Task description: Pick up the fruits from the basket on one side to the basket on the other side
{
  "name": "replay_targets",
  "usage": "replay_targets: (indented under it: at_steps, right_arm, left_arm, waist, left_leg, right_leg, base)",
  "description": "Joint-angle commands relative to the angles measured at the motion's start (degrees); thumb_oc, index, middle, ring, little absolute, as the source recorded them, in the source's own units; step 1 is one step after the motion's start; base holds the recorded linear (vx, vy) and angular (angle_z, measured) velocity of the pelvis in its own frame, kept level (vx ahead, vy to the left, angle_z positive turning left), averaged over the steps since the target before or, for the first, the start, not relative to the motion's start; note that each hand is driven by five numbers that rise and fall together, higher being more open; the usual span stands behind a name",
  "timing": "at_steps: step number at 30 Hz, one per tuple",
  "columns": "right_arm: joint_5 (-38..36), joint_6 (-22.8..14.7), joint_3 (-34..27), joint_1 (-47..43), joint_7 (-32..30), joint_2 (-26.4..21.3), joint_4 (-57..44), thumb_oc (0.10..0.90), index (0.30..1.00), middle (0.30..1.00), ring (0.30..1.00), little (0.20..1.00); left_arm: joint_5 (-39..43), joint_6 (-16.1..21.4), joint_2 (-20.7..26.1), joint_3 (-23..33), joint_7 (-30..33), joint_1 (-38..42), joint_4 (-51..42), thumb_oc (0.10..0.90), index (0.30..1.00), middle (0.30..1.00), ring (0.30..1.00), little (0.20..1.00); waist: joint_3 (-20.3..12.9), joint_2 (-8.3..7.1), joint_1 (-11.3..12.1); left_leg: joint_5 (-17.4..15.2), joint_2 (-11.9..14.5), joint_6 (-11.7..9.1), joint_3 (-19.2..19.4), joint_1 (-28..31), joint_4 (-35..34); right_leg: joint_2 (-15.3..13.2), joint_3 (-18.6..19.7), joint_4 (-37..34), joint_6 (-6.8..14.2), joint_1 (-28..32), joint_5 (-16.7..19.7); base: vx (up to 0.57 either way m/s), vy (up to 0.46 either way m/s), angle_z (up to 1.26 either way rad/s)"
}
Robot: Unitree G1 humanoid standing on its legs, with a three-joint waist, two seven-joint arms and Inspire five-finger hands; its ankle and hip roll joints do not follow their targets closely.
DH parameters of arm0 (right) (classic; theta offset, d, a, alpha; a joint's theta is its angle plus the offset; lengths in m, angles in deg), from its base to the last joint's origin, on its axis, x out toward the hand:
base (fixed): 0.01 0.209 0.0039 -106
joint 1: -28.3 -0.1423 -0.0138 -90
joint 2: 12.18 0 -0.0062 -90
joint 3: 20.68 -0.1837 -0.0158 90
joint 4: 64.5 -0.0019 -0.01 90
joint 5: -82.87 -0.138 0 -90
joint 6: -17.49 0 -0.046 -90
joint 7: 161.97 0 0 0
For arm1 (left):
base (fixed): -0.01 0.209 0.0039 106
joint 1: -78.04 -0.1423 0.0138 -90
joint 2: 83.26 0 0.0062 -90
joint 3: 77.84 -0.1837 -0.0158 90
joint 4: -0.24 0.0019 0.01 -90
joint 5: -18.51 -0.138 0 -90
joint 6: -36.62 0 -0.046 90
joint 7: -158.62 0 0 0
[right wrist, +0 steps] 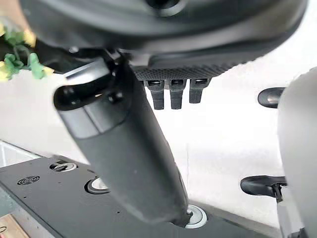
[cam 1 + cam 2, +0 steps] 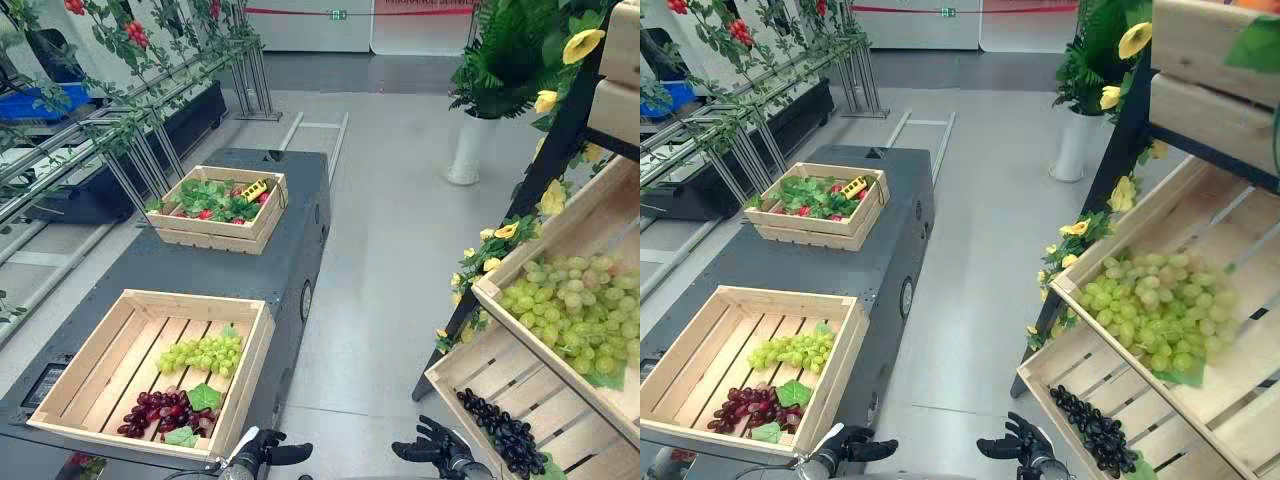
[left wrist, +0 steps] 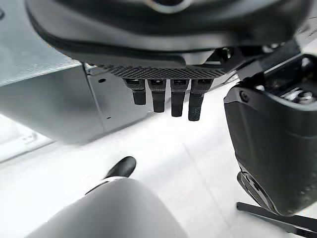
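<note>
1. Near basket [image 2: 198,297]: a slatted wooden crate at the lower left of the frame, sitting on the dark desk [image 2: 200,265].
2. Inside it, a bunch of green grapes [image 2: 203,353] lies by the right wall. A bunch of red grapes [image 2: 160,410] sits just nearer the front, with a few loose leaves beside it.
3. Far basket [image 2: 215,232]: further up the desk, upper left of centre, packed with green leaves, red fruit and one small yellow item.
4. Shelf on the right edge, upper basket [image 2: 575,225]: tilted, holding a big heap of pale green grapes [image 2: 575,305].
5. Shelf, lower basket [image 2: 490,370]: a string of dark grapes [image 2: 505,430] lies on its slats.
6. Yellow flowers [image 2: 500,232] trail down the shelf's left post.
7. Left hand [image 2: 268,447]: bottom edge, left of centre, over the grey floor [image 2: 400,230] just beside the desk's corner. Its fingers [image 3: 172,101] hang straight and it holds nothing.
8. Right hand [image 2: 440,450]: bottom edge, right of centre, near the lower shelf basket but not touching it. Its fingers [image 1: 171,94] are extended and spread, and it holds nothing.
</note>
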Motion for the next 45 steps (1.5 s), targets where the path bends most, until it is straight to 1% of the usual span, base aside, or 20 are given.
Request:
replay_targets:
  at_steps: [1, 3, 6, 7, 11, 13, 14, 22, 24, 25, 26, 27, 28, 29, 31, 32, 36, 40, 42, 45]
  right_arm:
    - [0.1, -1.7, 0.5, -4.3, -0.4, -0.8, 0.7, 0.8, 0.9, 0.9, 0.9, 0.9]
    - [0.1, -1.5, 0.5, -4.4, -0.5, -0.8, 0.8, 0.8, 0.9, 0.9, 0.9, 0.9]
    - [0.3, -1.9, 0.3, -4.2, -0.1, -0.9, 1.1, 0.8, 0.9, 0.9, 0.9, 0.9]
    - [0.6, -1.9, 0.1, -4.0, -0.1, -0.7, 1.2, 0.8, 0.9, 0.9, 0.9, 0.9]
    - [1.2, -2.1, 0.0, -4.0, 0.2, -0.6, 1.5, 0.8, 0.9, 0.9, 0.9, 0.9]
    - [1.5, -2.1, 0.1, -4.0, 0.2, -0.5, 1.5, 0.8, 0.9, 0.9, 0.9, 0.9]
    - [1.5, -2.1, 0.1, -4.0, 0.2, -0.5, 1.5, 0.8, 0.9, 0.9, 0.9, 0.9]
    - [0.5, -2.0, 0.6, -4.4, -0.1, -0.3, 1.4, 0.8, 0.9, 0.9, 0.9, 0.9]
    - [-0.1, -1.8, 1.0, -4.6, -0.5, -0.3, 1.1, 0.8, 0.9, 0.9, 0.9, 0.9]
    - [-0.5, -1.6, 1.2, -4.9, -0.7, -0.3, 1.0, 0.8, 0.9, 0.9, 0.9, 0.9]
    - [-0.6, -1.6, 1.3, -4.9, -0.8, -0.3, 0.9, 0.8, 0.9, 0.9, 0.9, 0.9]
    - [-0.9, -1.7, 1.4, -4.9, -1.0, -0.4, 0.8, 0.8, 0.9, 0.9, 0.9, 0.9]
    - [-1.5, -1.3, 1.3, -4.9, -1.1, -0.9, 0.2, 0.8, 0.9, 0.9, 0.9, 0.9]
    - [-1.6, -1.2, 1.4, -4.9, -1.2, -1.0, -0.1, 0.8, 0.9, 0.9, 0.9, 0.9]
    - [-2.2, -0.4, 1.1, -4.1, -1.2, -2.4, -2.0, 0.8, 0.9, 0.9, 0.9, 0.9]
    - [-2.4, -0.3, 0.9, -3.8, -1.2, -2.7, -2.4, 0.8, 0.9, 0.9, 0.9, 0.9]
    - [-2.4, -0.1, -0.8, -1.8, -1.4, -4.0, -4.2, 0.8, 0.9, 0.9, 0.9, 0.9]
    - [-1.6, -1.8, -1.8, 0.2, -0.7, -4.7, -5.0, 0.8, 0.9, 0.9, 0.9, 0.9]
    - [-1.6, -2.4, -1.7, 0.6, -0.3, -4.9, -5.3, 0.8, 0.9, 0.9, 0.9, 0.9]
    - [-1.4, -2.4, -1.4, 0.9, 1.6, -5.4, -6.4, 0.8, 0.9, 0.9, 0.9, 0.9]
  left_arm:
    - [0.3, 6.0, -4.6, -1.7, 1.8, 4.2, 1.6, 0.8, 0.9, 0.9, 0.9, 0.9]
    - [2.1, 7.4, -4.2, -1.3, 1.5, 4.2, 1.6, 0.8, 0.9, 0.9, 0.9, 0.9]
    - [6.8, 5.5, -4.0, -0.4, -7.6, 4.0, 1.1, 0.8, 0.9, 0.9, 0.9, 0.9]
    - [4.6, 6.8, -4.2, -0.6, -8.0, 3.7, 1.4, 0.8, 0.9, 0.9, 0.9, 0.9]
    - [3.9, 7.3, -4.4, -1.0, -5.4, 3.5, 1.7, 0.8, 0.9, 0.9, 0.9, 0.9]
    - [4.9, 4.0, -4.4, -0.5, -5.7, 3.7, 2.0, 0.8, 0.9, 0.9, 0.9, 0.9]
    - [4.7, 3.9, -4.4, -0.4, -5.8, 3.6, 2.1, 0.8, 0.9, 0.9, 0.9, 0.9]
    - [-1.4, 4.2, -4.4, -1.9, -2.2, 4.0, 2.3, 0.8, 0.9, 0.9, 0.9, 0.9]
    - [-3.4, 5.9, -4.2, -2.6, -0.1, 4.5, 1.9, 0.8, 0.9, 0.9, 0.9, 0.9]
    - [-4.7, 9.3, -3.9, -3.1, 2.3, 4.9, 1.3, 0.8, 0.9, 0.9, 0.9, 0.9]
    - [-4.7, 9.9, -3.7, -3.3, 2.6, 5.1, 0.9, 0.8, 0.9, 0.9, 0.9, 0.9]
    - [-5.0, 12.4, -3.2, -3.6, 3.7, 5.4, -0.1, 0.8, 0.9, 0.9, 0.9, 0.9]
    - [-2.9, 18.1, -2.4, -4.1, 6.6, 6.2, -2.4, 0.8, 0.9, 0.9, 0.9, 0.9]
    - [-2.1, 18.5, -2.1, -3.9, 6.9, 6.4, -3.7, 0.8, 0.9, 0.9, 0.9, 0.9]
    - [3.8, 22.6, 1.0, -1.7, 11.3, 7.1, -14.7, 0.8, 0.9, 0.9, 0.9, 0.9]
    - [4.2, 22.3, 2.1, -0.9, 11.5, 7.1, -18.1, 0.8, 0.9, 0.9, 0.9, 0.9]
    - [1.4, 25.9, 8.3, 5.0, 16.9, 5.1, -33.3, 0.8, 0.9, 0.9, 0.9, 0.9]
    - [0.4, 23.9, 15.1, 13.8, 17.7, 5.8, -44.4, 0.8, 0.9, 0.9, 0.9, 0.9]
    - [2.1, 23.0, 17.7, 16.7, 17.7, 6.9, -46.7, 0.8, 0.9, 0.9, 0.9, 0.9]
    - [-0.6, 20.7, 21.9, 20.7, 21.5, 9.2, -47.6, 0.8, 0.9, 0.9, 0.9, 0.9]
  waist:
    - [1.8, 0.56, 1.0]
    - [2.0, 0.45, 0.9]
    - [2.0, 0.25, 1.0]
    - [2.0, 0.21, 1.0]
    - [1.7, 0.24, 0.9]
    - [1.5, 0.2, 0.9]
    - [1.4, 0.19, 0.9]
    - [1.6, 0.28, 1.0]
    - [2.0, 0.39, 1.1]
    - [2.3, 0.55, 1.1]
    - [2.4, 0.63, 1.1]
    - [2.7, 0.83, 1.2]
    - [3.0, 1.16, 1.3]
    - [3.1, 1.23, 1.4]
    - [3.7, 1.75, 2.0]
    - [3.7, 1.8, 2.2]
    - [4.2, 1.88, 4.1]
    - [4.1, 2.12, 5.1]
    - [3.9, 2.2, 5.2]
    - [4.0, 2.53, 5.4]
  left_leg:
    - [-10.0, -2.5, 2.2, 0.8, 3.5, 0.5]
    - [-10.1, -2.4, 2.2, 1.0, 3.5, 0.5]
    - [-10.4, -2.5, 2.3, 0.9, 3.6, 0.5]
    - [-10.4, -2.4, 2.3, 1.0, 3.5, 0.5]
    - [-10.7, -2.3, 2.3, 1.1, 3.6, 0.5]
    - [-10.8, -2.3, 2.3, 1.1, 3.8, 0.5]
    - [-10.8, -2.3, 2.3, 1.1, 3.8, 0.5]
    - [-10.7, -2.3, 2.2, 0.8, 3.8, 0.5]
    - [-10.5, -2.4, 2.1, 0.8, 3.6, 0.5]
    - [-10.4, -2.3, 2.1, 0.8, 3.5, 0.5]
    - [-10.4, -2.3, 2.1, 0.7, 3.4, 0.5]
    - [-10.4, -2.4, 2.1, 0.6, 3.4, 0.5]
    - [-10.3, -2.5, 2.1, 0.2, 3.2, 0.5]
    - [-10.3, -2.6, 2.1, 0.1, 3.1, 0.5]
    - [-10.3, -2.9, 2.1, -0.6, 2.5, 0.5]
    - [-10.2, -2.9, 2.2, -0.8, 2.4, 0.5]
    - [-9.9, -3.2, 2.1, -2.2, 1.8, 0.5]
    - [-9.5, -3.4, 1.8, -3.4, 0.8, 0.5]
    - [-9.4, -3.5, 1.8, -3.6, 0.6, 0.5]
    - [-8.6, -3.7, 1.6, -3.8, 0.5, 0.5]
  right_leg:
    - [1.9, -2.0, -1.0, -2.6, -2.8, 2.6]
    - [2.0, -1.9, -1.0, -2.6, -3.0, 2.6]
    - [2.1, -2.0, -1.0, -2.5, -2.9, 2.6]
    - [2.1, -2.1, -1.0, -2.5, -3.0, 2.6]
    - [2.2, -2.0, -1.0, -2.4, -3.0, 2.5]
    - [2.3, -2.0, -1.0, -2.4, -2.9, 2.4]
    - [2.3, -2.0, -1.0, -2.4, -2.9, 2.4]
    - [2.2, -2.3, -1.0, -2.4, -2.8, 2.3]
    - [2.0, -2.4, -1.0, -2.4, -2.9, 2.4]
    - [1.9, -2.4, -1.0, -2.4, -3.0, 2.4]
    - [1.9, -2.5, -1.0, -2.4, -3.0, 2.4]
    - [1.9, -2.6, -1.0, -2.5, -3.1, 2.4]
    - [1.8, -2.6, -0.9, -2.4, -3.2, 2.3]
    - [1.8, -2.6, -0.8, -2.4, -3.3, 2.3]
    - [1.5, -3.1, -0.7, -2.6, -3.6, 2.1]
    - [1.5, -3.2, -0.7, -2.6, -3.7, 2.1]
    - [1.1, -4.4, -1.0, -2.9, -3.6, 2.2]
    - [0.6, -5.9, -1.0, -2.9, -3.7, 2.1]
    - [0.5, -6.4, -1.0, -2.9, -3.8, 2.0]
    - [0.1, -7.1, 1.5, -3.2, -4.6, 0.7]
  base:
    - [0.63, -0.366, 1.94]
    - [0.0, 0.0, 0.0]
    - [0.0, 0.0, 0.0]
    - [0.0, 0.0, 0.0]
    - [0.0, 0.0, 0.0]
    - [0.0, 0.0, 0.0]
    - [0.0, 0.0, 0.0]
    - [0.0, 0.0, 0.0]
    - [0.0, 0.0, 0.0]
    - [0.0, 0.0, 0.0]
    - [-0.02, 0.01, 0.04]
    - [0.0, 0.034, 0.03]
    - [0.0, 0.039, 0.03]
    - [0.0, 0.056, 0.05]
    - [-0.02, 0.064, 0.1]
    - [-0.01, 0.052, 0.09]
    - [0.0, 0.028, 0.11]
    - [0.02, 0.056, 0.12]
    - [0.05, 0.077, 0.2]
    - [0.09, 0.121, 0.12]
